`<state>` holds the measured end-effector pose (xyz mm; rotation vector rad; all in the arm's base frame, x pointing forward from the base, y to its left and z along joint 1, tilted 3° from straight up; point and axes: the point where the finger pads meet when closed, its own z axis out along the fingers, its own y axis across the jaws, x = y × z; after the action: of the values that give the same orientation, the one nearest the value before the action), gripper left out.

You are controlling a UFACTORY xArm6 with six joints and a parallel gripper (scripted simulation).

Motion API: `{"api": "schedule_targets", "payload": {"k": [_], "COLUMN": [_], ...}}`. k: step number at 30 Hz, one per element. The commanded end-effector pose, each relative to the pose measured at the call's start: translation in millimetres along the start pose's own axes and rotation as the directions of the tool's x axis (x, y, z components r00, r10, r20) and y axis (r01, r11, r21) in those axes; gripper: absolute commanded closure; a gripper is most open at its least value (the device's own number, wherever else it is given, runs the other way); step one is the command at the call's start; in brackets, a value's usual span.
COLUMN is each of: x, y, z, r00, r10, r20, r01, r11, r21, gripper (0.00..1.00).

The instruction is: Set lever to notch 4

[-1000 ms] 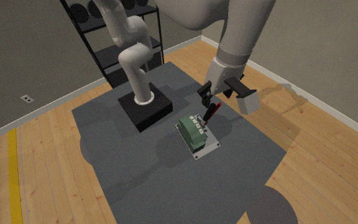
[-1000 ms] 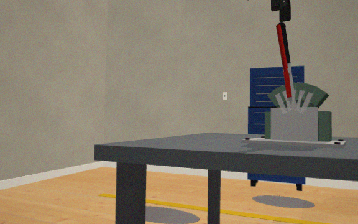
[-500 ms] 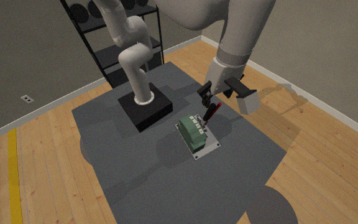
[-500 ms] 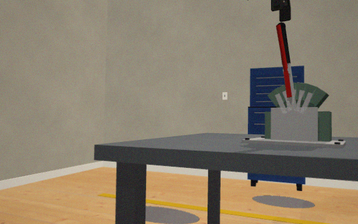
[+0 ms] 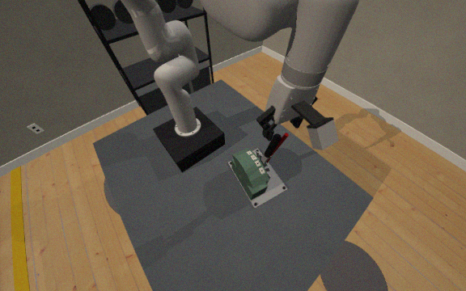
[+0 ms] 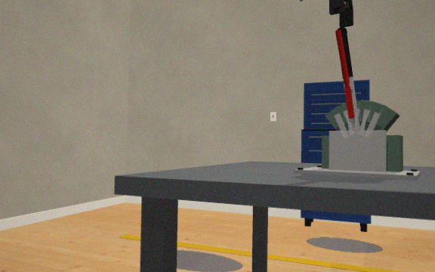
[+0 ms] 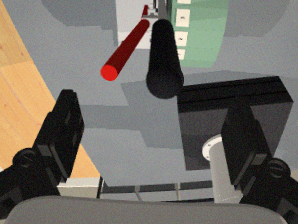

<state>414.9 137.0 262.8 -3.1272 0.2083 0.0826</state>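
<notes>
The lever unit is a green notched block on a light baseplate on the grey table. Small white number plates run along its top edge; they also show in the wrist view. The black handle rises from the block, with the red bar standing off beside it. In the wrist view the handle and red bar point up at the camera. In the side view the lever leans slightly left. My gripper is open and empty, just above the handle top, fingers on either side.
The arm's black base block stands behind the unit on the table. A black shelf rack stands at the back. A blue cabinet stands beyond the table in the side view.
</notes>
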Motion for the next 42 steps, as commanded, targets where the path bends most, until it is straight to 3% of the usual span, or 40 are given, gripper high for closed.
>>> {"api": "schedule_targets", "payload": {"k": [1, 42], "x": [0.7, 1.0], "y": [-0.4, -0.5], "z": [1.3, 60.1], "r00": [1.0, 1.0], "r10": [0.0, 0.0], "r20": [-0.004, -0.004], "r01": [0.0, 0.0], "r11": [1.0, 1.0], "r21": [0.002, 0.002], "gripper": [0.01, 0.01]}}
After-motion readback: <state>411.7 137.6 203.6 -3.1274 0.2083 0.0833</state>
